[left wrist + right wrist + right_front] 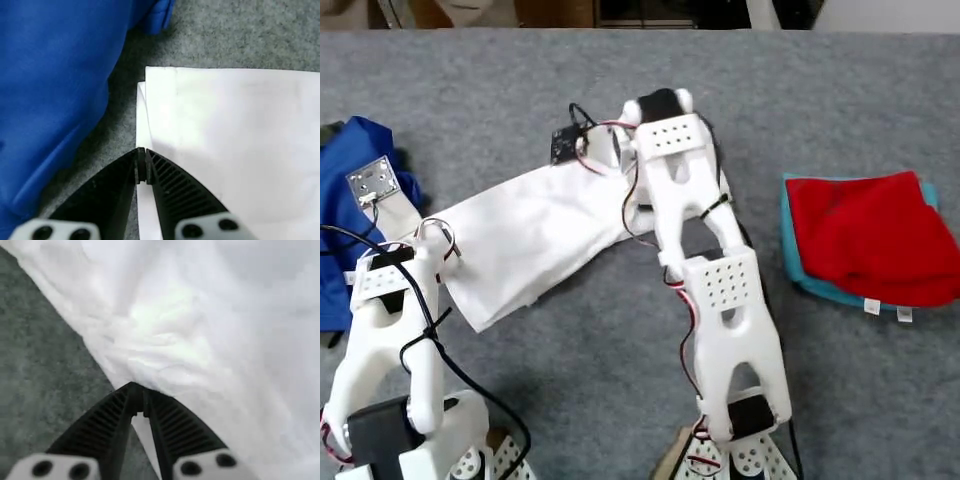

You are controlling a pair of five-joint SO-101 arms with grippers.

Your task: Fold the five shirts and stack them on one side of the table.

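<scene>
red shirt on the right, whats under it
Under the red shirt lies a folded teal shirt, with its edge showing along the near and inner sides. The red shirt covers the rest, so anything else beneath cannot be seen.

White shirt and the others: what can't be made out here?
- High view: the right arm hides the white shirt at its far end; the left arm covers a corner.
- High view: the blue shirt is cut off by the edge.
- High view: the red shirt covers most of the teal shirt.
</scene>
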